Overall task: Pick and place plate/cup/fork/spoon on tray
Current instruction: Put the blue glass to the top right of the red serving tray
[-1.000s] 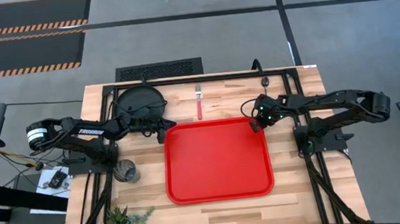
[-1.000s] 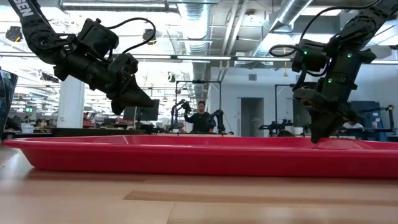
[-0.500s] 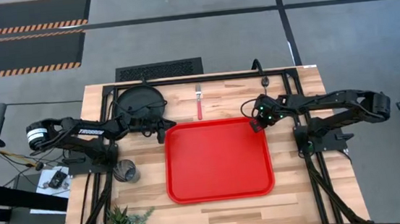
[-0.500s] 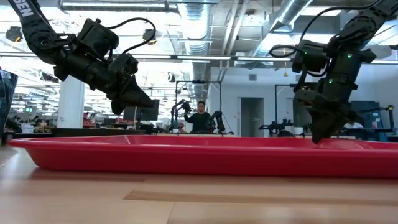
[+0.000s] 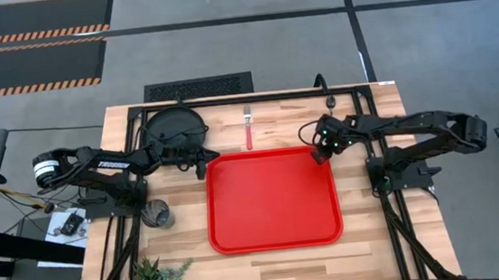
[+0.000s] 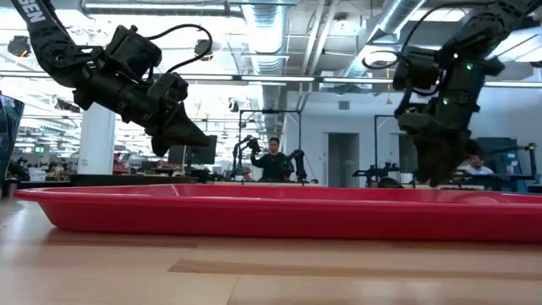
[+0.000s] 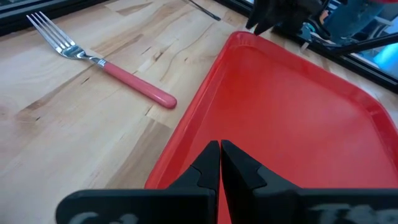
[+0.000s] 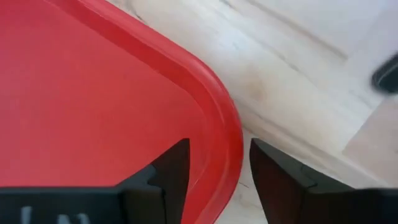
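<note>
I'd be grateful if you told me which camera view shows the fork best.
The left wrist view shows the fork best: silver tines and red handle are in plain sight, lying on the wood beside the tray. The high view shows it only as a small sliver beyond the tray's far edge. The low and right wrist views do not show it.

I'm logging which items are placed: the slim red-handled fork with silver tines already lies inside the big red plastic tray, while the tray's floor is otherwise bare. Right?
Not quite. The slim red-handled fork with silver tines lies on the wooden table just outside the big red plastic tray, beyond its far rim, as the high view and left wrist view show. The tray's floor is entirely bare.
</note>
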`<state>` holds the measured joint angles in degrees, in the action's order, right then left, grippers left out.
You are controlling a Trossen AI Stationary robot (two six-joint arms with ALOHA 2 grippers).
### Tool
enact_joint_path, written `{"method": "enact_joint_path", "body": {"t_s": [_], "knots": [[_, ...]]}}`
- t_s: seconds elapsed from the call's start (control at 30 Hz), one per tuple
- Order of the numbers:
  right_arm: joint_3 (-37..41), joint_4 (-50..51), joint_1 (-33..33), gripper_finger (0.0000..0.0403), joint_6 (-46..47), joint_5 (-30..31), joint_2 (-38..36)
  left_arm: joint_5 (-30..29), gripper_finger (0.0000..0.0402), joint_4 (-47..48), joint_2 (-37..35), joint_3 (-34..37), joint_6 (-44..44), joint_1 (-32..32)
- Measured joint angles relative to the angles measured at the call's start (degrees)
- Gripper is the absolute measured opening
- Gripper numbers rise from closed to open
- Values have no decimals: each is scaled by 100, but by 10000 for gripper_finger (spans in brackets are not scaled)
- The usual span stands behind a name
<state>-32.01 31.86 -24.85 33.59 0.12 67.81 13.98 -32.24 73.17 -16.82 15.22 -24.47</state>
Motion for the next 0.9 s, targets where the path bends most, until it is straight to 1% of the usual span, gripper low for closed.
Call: {"method": "enact_joint_path", "body": {"t_s": [0.13, 0.23, 0.3, 0.37, 0.43, 0.5, 0.53, 0.6, 0.7, 0.77, 0.9], "knots": [[-479, 379, 0, 162, -567, 0, 0, -11, 0, -15, 0, 0, -105, 0], [-602, 91, 1, 126, -1048, 30, -10, -28, 0, -97, 2, -6, -103, 0], [-501, -668, 1, 93, -1324, -26, -13, 36, 0, -111, 2, -7, -116, 0], [-329, -1622, 2, 57, -1585, -395, -13, 125, 0, -119, 2, -7, -193, 0], [-198, -2337, 53, 21, -1702, -735, 21, 270, 0, -104, -39, -7, -268, 0], [-120, -2981, 192, 10, -1798, -750, 94, 548, 0, 42, -154, -48, -407, 0], [-74, -3275, 255, 12, -1869, -735, 115, 668, 0, 224, -236, -97, -434, 6], [33, -4026, 425, 19, -1968, -660, 220, 725, 0, 692, -436, -231, -475, 67], [182, -5125, 682, 16, -2199, -585, 488, 526, 0, 1578, -791, -404, -638, 304], [217, -5773, 838, 8, -2408, -587, 699, 244, 0, 2262, -1066, -552, -701, 573], [219, -6789, 1069, 9, -2659, -592, 1191, -708, 0, 3712, -1556, -1011, -568, 1376]]}}
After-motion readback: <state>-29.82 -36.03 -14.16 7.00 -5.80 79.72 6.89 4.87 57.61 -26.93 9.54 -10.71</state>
